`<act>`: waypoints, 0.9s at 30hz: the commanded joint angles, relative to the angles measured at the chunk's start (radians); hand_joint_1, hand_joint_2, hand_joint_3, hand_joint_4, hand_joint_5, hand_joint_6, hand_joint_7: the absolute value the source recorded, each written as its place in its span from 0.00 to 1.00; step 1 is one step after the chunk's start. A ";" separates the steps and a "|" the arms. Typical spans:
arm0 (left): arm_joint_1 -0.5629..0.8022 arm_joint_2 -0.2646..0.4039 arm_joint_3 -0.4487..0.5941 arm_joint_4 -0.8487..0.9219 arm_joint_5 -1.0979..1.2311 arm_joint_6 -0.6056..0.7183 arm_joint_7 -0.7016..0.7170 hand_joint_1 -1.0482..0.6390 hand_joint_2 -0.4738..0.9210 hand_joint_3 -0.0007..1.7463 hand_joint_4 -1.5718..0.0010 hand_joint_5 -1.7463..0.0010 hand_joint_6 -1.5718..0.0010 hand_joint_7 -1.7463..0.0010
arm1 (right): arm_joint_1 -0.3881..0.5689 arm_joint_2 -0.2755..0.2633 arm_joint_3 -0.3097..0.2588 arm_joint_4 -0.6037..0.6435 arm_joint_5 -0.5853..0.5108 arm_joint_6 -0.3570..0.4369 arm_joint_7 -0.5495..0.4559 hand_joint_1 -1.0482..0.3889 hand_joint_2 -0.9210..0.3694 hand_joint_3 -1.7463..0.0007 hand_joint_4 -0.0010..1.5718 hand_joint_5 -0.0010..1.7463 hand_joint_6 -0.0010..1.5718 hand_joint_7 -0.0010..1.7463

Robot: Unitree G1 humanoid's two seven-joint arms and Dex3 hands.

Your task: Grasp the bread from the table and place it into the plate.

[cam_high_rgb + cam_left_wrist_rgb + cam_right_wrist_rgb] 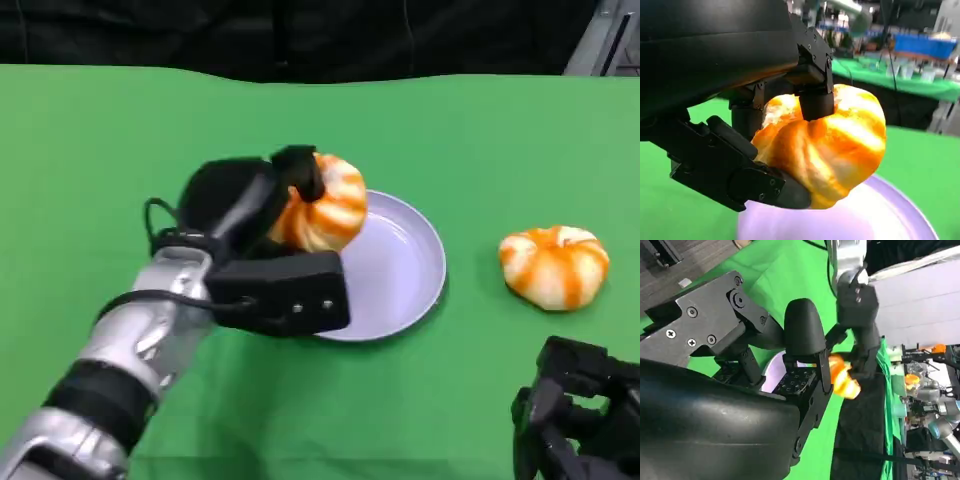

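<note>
Now the left hand (262, 215) grips the bread (322, 205) above the left rim of the plate (405, 275), so the carry looks nearly done; next it likely needs letting go. Rightwards, a second bread (555, 263) lies on the table (90, 150). The right hand (575, 415) hovers above the table, cut off; its fingers' state I cannot tell

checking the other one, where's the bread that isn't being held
In the head view the loose bread lies on the green table, to the right of the plate and apart from it, just beyond the right hand.
</note>
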 commanded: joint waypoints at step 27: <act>-0.043 0.061 -0.080 0.172 -0.039 -0.111 -0.264 0.00 1.00 0.41 1.00 1.00 1.00 1.00 | 0.023 0.013 0.032 -0.020 -0.015 -0.041 -0.025 0.67 0.34 0.27 0.58 0.98 0.55 0.84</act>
